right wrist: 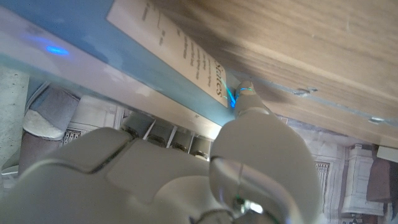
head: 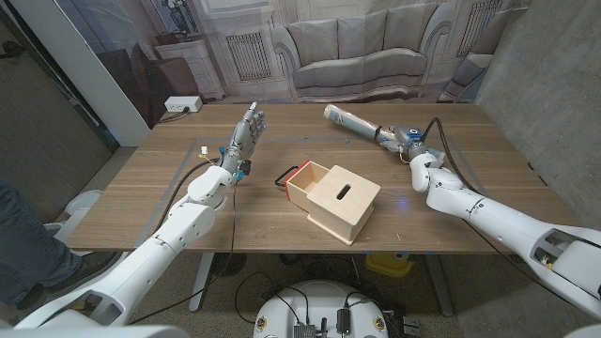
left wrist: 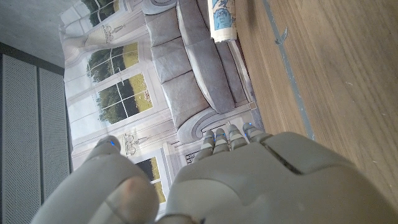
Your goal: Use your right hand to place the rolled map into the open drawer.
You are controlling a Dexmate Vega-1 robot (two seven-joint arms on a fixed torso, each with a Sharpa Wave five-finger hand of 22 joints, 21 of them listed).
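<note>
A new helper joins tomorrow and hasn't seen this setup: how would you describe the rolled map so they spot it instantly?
Start at the wooden table and find the light wooden box with the open drawer at its middle. Look past it to the far right, where the right hand grips the rolled map: a pale paper tube with blue print, the table's only cylinder.

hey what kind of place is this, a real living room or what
Probably a staged test setup, not a real living room: the sofa and windows are printed on a backdrop behind the wooden table, and cables trail underneath.
</note>
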